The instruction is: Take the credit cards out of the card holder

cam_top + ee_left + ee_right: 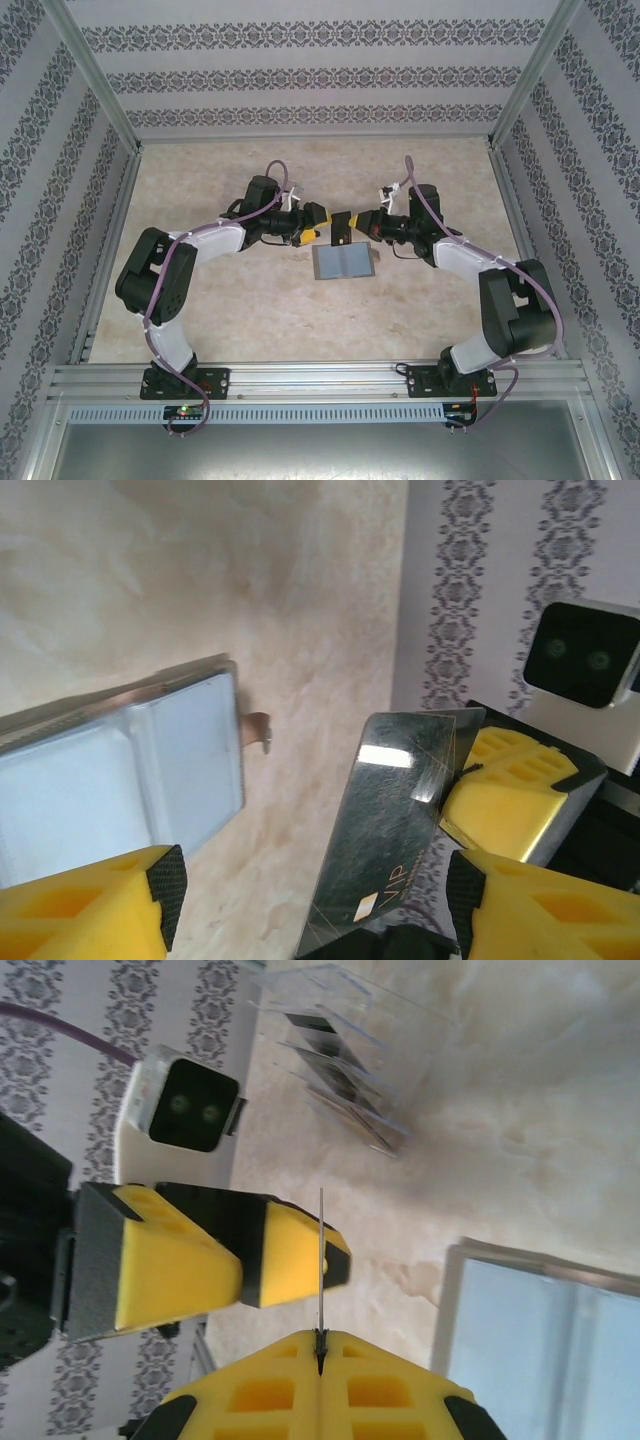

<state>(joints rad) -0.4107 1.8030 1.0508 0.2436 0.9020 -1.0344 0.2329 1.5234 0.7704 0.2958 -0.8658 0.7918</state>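
Overhead, close wrists, shared card holder (343, 262)

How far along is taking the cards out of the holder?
Done: one dark card is out of the open card holder. In hand: right gripper, jaws shut on it; left gripper, jaws open beside it. Left: put it down; more cards inside, cannot tell.

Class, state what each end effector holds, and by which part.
Right end effector pinches the thin dark glossy rectangular card by one edge; left end effector is open, holding nothing.
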